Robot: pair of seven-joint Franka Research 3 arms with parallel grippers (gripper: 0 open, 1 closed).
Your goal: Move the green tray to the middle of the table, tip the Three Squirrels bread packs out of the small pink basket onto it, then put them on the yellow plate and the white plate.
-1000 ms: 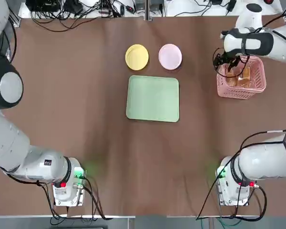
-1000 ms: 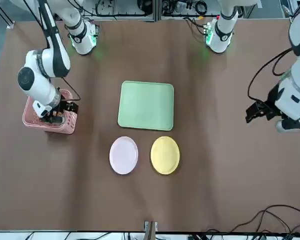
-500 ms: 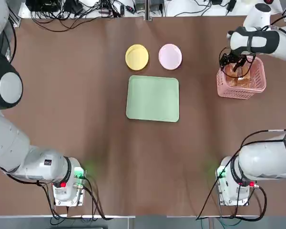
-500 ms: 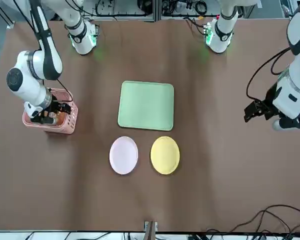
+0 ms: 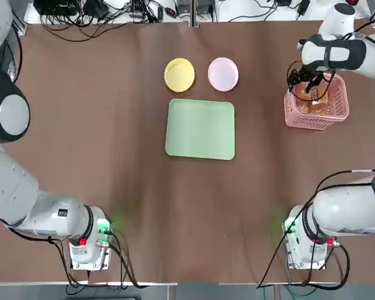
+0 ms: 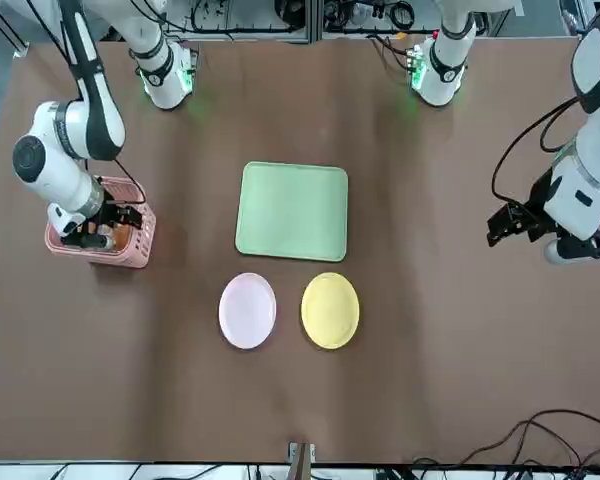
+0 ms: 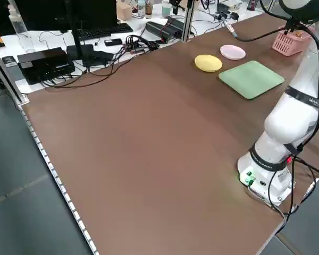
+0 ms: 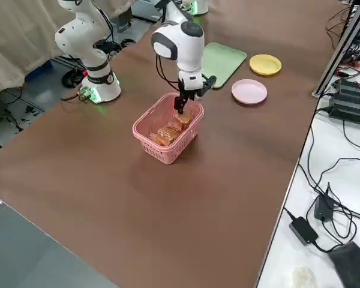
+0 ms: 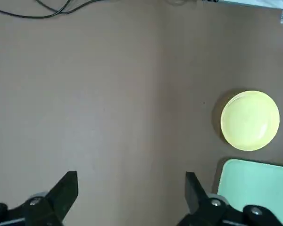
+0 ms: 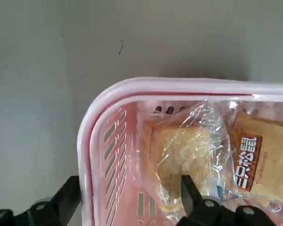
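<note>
Even, bright overhead light, soft shadows, sharp frames

You get overhead, facing, and two raised side views; all share the green tray (image 5: 200, 129). Wrist cameras look closely down past their own fingers.
</note>
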